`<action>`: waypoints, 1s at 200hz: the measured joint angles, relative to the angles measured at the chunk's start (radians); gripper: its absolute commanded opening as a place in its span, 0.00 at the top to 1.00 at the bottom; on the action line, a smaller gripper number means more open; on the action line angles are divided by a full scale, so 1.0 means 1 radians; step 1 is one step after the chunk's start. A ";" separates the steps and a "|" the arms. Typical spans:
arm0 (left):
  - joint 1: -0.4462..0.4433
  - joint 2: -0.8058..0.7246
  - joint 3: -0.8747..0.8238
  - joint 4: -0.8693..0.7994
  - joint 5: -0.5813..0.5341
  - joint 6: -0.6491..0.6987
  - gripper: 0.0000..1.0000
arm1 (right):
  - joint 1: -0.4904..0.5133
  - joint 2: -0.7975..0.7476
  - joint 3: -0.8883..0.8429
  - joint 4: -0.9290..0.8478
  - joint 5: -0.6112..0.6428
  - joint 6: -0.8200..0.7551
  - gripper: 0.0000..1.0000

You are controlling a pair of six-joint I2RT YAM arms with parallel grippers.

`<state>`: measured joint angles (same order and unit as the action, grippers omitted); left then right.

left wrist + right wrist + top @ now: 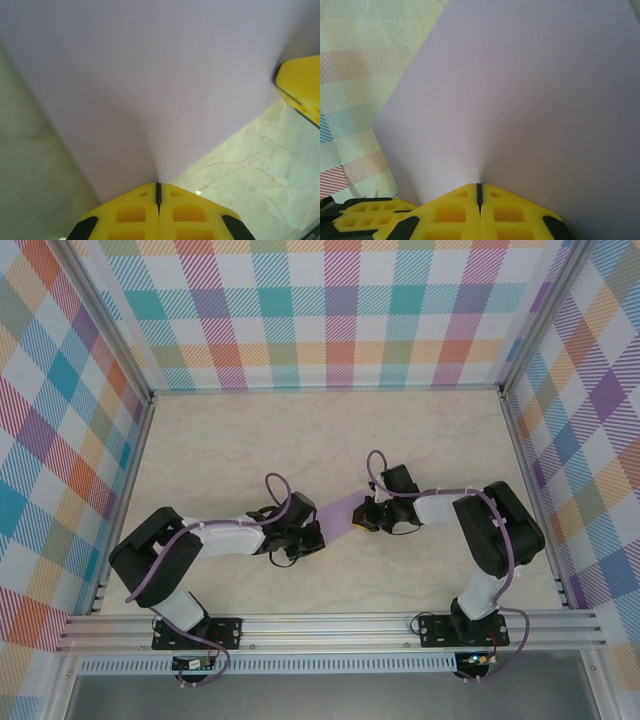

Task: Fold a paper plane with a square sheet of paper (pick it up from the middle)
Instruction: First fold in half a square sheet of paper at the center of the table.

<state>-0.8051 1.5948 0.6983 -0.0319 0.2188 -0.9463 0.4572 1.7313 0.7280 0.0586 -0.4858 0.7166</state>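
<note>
The square sheet of paper (pixel 340 511) is plain lavender and lies between my two grippers on the middle of the table. My left gripper (pixel 314 532) is shut on the sheet's near-left edge. In the left wrist view its yellow fingers (pixel 131 214) meet at the pinch (pixel 158 186), and the sheet (pixel 150 85) spreads away smooth. My right gripper (pixel 363 518) is shut on the same edge. In the right wrist view the sheet (pixel 520 90) fans out from the closed jaws (pixel 479 186). The paper bends slightly at each pinch.
The table (pixel 300 430) is pale marble-patterned, walled by checked panels (pixel 320 310) at the back and both sides. An aluminium rail (pixel 330 625) runs along the near edge at the arm bases. The right gripper's yellow finger (pixel 300 90) shows at the sheet's near edge, and the left gripper's finger (pixel 365 218) shows likewise.
</note>
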 measured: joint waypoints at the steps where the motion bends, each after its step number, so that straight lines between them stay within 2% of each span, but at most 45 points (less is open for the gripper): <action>1: 0.001 -0.002 -0.002 -0.001 0.000 0.000 1.00 | 0.000 0.000 0.000 0.000 0.000 0.000 1.00; 83: 0.077 -0.127 -0.034 -0.109 0.006 0.011 1.00 | -0.010 0.000 0.029 -0.043 0.030 -0.034 1.00; 122: 0.054 -0.110 -0.026 0.092 0.012 -0.074 1.00 | -0.013 0.000 0.034 -0.048 0.042 -0.027 1.00; 154: -0.005 0.014 0.007 0.277 -0.045 -0.167 1.00 | -0.013 0.000 0.027 -0.035 0.042 -0.004 1.00; 200: -0.031 0.166 0.007 0.468 -0.124 -0.280 1.00 | -0.015 0.000 0.020 -0.021 0.039 0.013 1.00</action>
<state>-0.8356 1.7611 0.7055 0.4362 0.0944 -1.2259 0.4423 1.7309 0.7479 0.0376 -0.4469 0.7296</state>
